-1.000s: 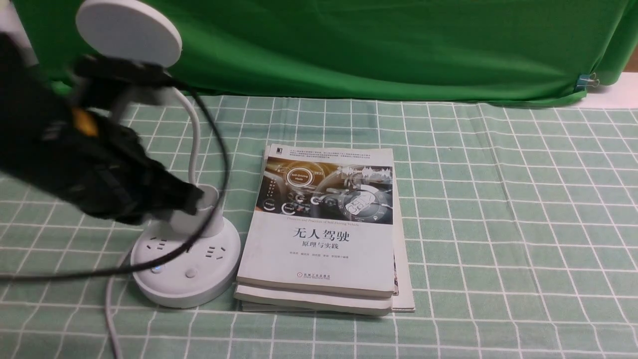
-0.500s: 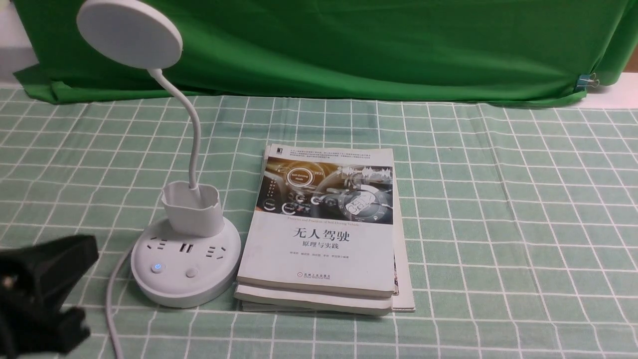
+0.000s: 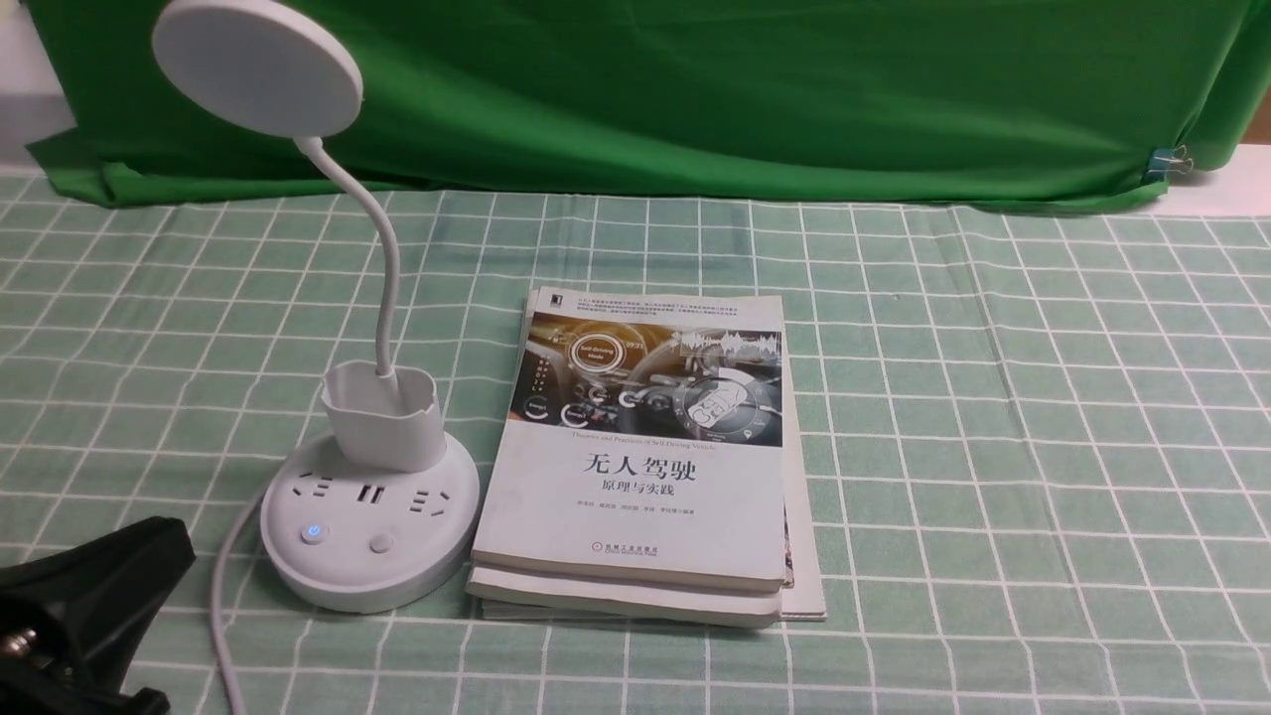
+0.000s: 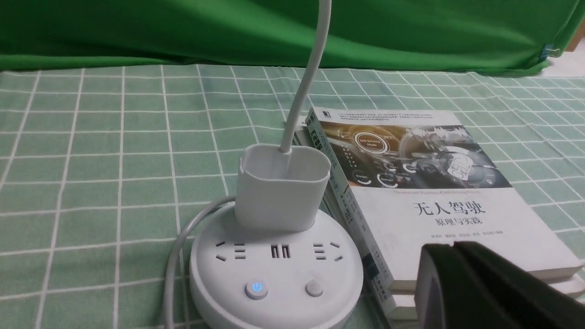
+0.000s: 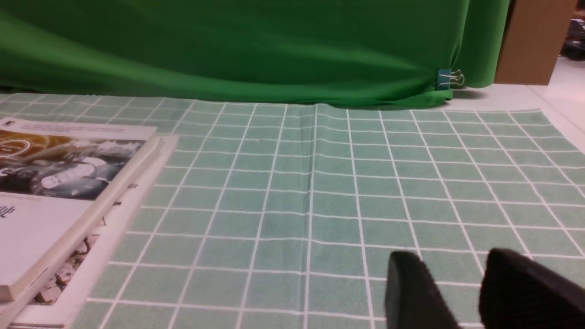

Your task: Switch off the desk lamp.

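Note:
The white desk lamp stands at the left in the front view, with a round head [image 3: 256, 65], a gooseneck, a cup-shaped holder [image 3: 382, 427] and a round socket base [image 3: 422, 556]. On the base, a small button glows blue [image 3: 313, 532] beside a plain grey button [image 3: 380, 543]. Both buttons also show in the left wrist view, the blue one [image 4: 256, 288] and the grey one [image 4: 314, 288]. My left gripper [image 3: 164, 551] is shut and empty at the near left corner, apart from the base; it also shows in the left wrist view [image 4: 452, 249]. My right gripper [image 5: 450, 262] is open and empty over bare cloth.
A stack of books [image 3: 645, 457] lies right beside the lamp base. The lamp's white cord [image 3: 220, 616] runs off the near edge. A green checked cloth [image 3: 993, 447] covers the table, with a green backdrop [image 3: 745, 89] behind.
My left arm has pulled back from over the lamp's base and holder to the near left corner, and has stayed at about the same height. The lamp and books have not moved.

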Robot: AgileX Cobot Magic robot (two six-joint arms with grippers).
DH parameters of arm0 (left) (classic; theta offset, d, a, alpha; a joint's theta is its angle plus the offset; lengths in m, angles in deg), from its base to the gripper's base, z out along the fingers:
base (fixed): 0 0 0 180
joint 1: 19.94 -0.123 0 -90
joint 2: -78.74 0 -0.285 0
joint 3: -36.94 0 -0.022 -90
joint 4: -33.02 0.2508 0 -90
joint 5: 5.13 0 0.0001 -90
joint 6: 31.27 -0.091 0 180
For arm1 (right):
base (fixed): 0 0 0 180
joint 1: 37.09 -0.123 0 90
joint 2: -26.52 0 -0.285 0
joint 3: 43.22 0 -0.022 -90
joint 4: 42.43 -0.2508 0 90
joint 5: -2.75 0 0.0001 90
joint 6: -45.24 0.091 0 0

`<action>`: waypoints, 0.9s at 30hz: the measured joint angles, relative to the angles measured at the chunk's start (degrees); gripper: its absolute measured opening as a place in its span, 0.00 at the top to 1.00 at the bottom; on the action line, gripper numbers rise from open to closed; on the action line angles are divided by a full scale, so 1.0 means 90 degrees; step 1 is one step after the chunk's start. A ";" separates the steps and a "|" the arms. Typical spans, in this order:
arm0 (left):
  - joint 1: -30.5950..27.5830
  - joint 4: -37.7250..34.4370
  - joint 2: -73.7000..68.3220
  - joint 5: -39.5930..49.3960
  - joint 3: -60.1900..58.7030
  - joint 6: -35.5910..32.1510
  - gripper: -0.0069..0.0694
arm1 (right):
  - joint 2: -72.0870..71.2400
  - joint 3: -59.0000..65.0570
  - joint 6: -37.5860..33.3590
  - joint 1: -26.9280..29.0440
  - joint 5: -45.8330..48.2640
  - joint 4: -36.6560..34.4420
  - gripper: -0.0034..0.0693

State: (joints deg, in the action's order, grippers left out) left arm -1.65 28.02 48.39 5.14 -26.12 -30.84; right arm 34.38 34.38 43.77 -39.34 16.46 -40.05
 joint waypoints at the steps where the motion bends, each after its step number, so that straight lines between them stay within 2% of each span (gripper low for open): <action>1: 0.0000 0.0000 0.0000 0.0000 -0.0001 0.0000 0.90 | 0.0000 0.0000 0.0000 0.0000 0.0000 0.0000 0.62; 18: -0.0160 0.0556 0.0104 -0.0206 -0.0204 0.0007 0.90 | 0.0000 0.0000 0.0000 0.0000 0.0000 0.0000 0.62; 21: -0.0729 0.0556 0.0635 -0.0626 -0.0704 0.0007 0.90 | 0.0000 0.0000 0.0000 0.0000 0.0000 0.0000 0.62; 27: -0.1763 0.0345 0.1731 -0.0803 -0.1526 0.0007 0.90 | 0.0000 0.0000 0.0000 0.0000 0.0000 0.0000 0.62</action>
State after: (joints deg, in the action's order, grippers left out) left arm -17.52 31.12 63.97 -2.09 -39.86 -30.78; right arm 34.38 34.38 43.77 -39.34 16.46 -40.05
